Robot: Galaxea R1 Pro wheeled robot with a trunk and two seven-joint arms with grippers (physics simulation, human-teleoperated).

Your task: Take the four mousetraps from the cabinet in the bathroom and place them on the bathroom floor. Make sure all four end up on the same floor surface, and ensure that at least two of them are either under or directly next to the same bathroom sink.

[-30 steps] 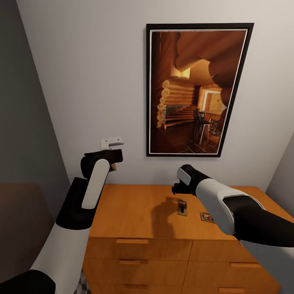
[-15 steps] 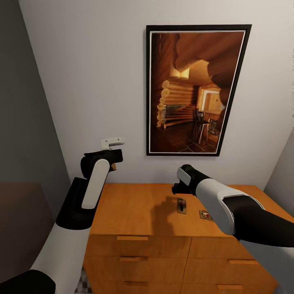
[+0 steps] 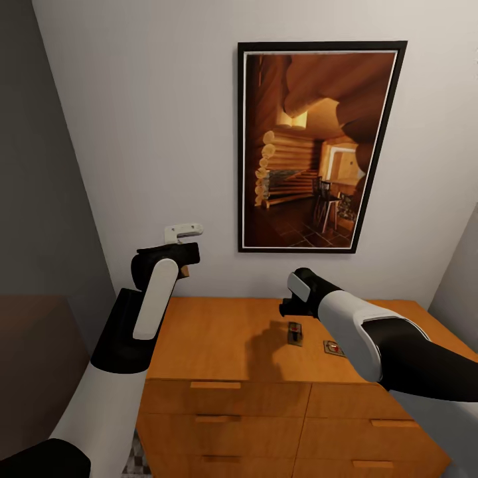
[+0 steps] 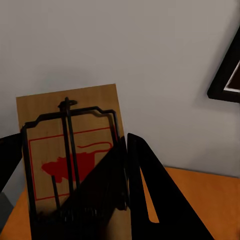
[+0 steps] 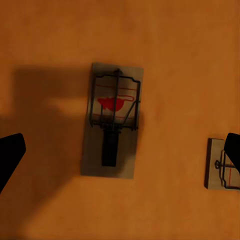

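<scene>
A long low orange-brown wooden cabinet (image 3: 226, 345) with flat drawer fronts stands against a pale wall (image 3: 146, 133), below a dark-framed log-cabin picture (image 3: 317, 146). The left gripper (image 4: 117, 200) is raised at nine o'clock, clamped on one tan wooden mousetrap with a red mouse print (image 4: 70, 155). The right gripper (image 5: 120, 150) hangs wide open above a second flat tan mousetrap (image 5: 113, 120) lying on the cabinet top; a third small mousetrap (image 5: 222, 164) lies near it at three o'clock.
</scene>
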